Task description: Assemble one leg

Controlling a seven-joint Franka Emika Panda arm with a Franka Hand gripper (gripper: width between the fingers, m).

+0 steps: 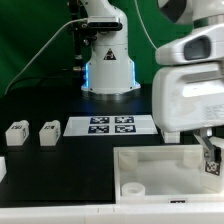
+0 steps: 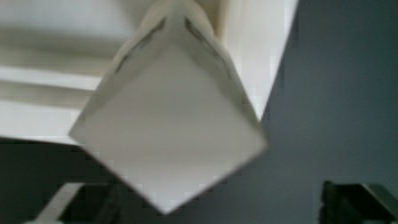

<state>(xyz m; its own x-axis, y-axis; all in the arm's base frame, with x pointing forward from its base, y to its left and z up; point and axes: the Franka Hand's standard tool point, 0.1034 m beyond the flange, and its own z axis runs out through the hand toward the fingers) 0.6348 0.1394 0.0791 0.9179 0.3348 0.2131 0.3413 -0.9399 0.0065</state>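
Note:
A white leg (image 2: 169, 120) fills the wrist view as a blurred diamond shape, its lower tip between my fingers. My gripper (image 2: 210, 205) stands open: the dark fingers (image 2: 356, 203) sit wide apart, with a gap between the right one and the leg. In the exterior view my gripper (image 1: 210, 168) hangs over the right end of the large white board with round holes (image 1: 150, 165), with a tag-marked leg (image 1: 211, 158) at the fingers. Two more legs (image 1: 16, 133) (image 1: 48, 133) lie on the black table at the exterior view's left.
The marker board (image 1: 110, 125) lies in front of the robot base (image 1: 108, 70). A white part (image 1: 2, 168) shows at the exterior view's left edge. Green backdrop behind.

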